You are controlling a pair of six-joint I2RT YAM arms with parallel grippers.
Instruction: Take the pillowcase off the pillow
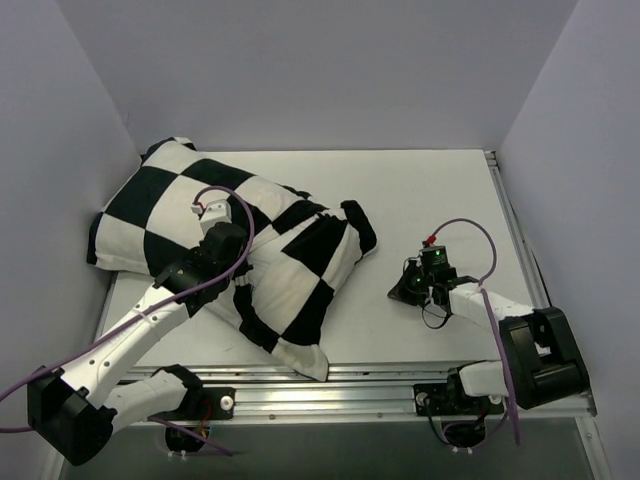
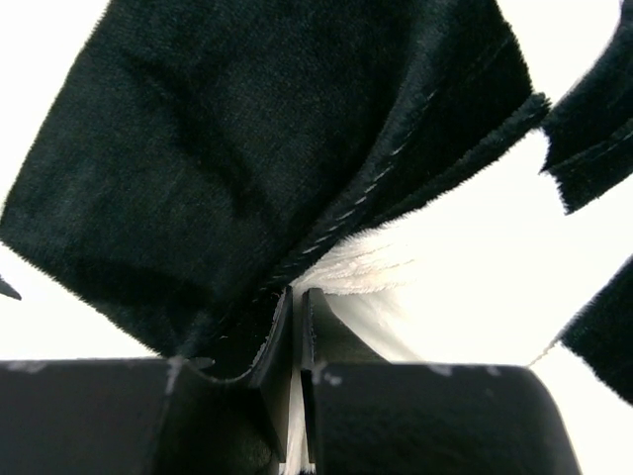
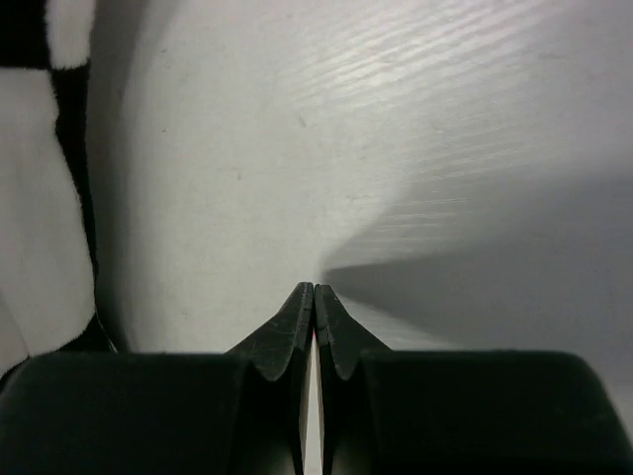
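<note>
The black and white pillowcase (image 1: 300,270) lies puffed up on the left side of the worktop (image 1: 430,190). One corner reaches the near edge. The far corner sits close to the left wall (image 1: 60,150). The pillow is tucked inside and hidden.

The left hand (image 2: 300,295) sits on the middle of the pillowcase. It is squeezed tight on a fold of the cloth, right at the stitched edge of a black square.

The right hand (image 3: 314,288) is off to the right, near the pillowcase but not touching it. It is pressed together with nothing in it, low over the bare worktop.
</note>
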